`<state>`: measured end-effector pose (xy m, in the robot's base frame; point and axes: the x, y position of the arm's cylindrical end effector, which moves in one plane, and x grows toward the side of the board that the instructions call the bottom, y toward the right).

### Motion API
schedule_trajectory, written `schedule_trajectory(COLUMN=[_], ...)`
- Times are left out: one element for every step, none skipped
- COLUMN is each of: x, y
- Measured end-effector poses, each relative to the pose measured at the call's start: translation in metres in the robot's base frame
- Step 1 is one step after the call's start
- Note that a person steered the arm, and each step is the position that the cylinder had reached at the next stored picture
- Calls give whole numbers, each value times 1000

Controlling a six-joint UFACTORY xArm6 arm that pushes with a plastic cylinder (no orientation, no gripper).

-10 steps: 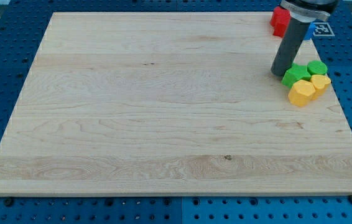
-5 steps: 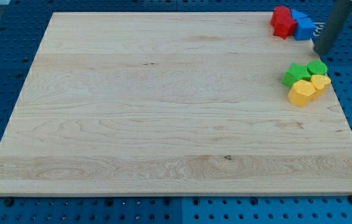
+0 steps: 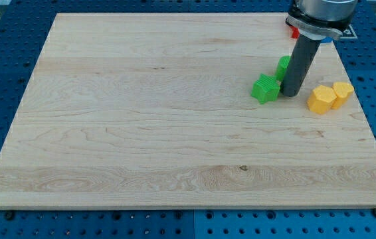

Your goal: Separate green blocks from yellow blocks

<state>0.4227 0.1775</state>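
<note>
Pushing near the right edge of the surface (image 3: 141,153), the tip (image 3: 289,93) sits down between the colour groups. No jaws on this end effector, just a plain rod holding nothing, pressed against the green blocks. One green block (image 3: 265,89), star-like, lies just left of the tip; a second green block (image 3: 283,66) peeks out behind the rod, shape unclear. Two yellow blocks sit toward the right edge, touching each other: a larger yellow block (image 3: 321,99) and a smaller yellow block (image 3: 343,91), clear of the tip. Blocks look light, hard and slidey, likely to spin if hit off-centre, so push flat sides squarely. Plenty of open board leftward for greens; yellows have little room before the right edge.
</note>
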Motion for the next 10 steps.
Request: schedule_trajectory(x=[9,28,23,-6,-34,-11,33,20,-32,-70], y=[-31,-89,-80,-26,-42,-84,-102,-105,-110,-121])
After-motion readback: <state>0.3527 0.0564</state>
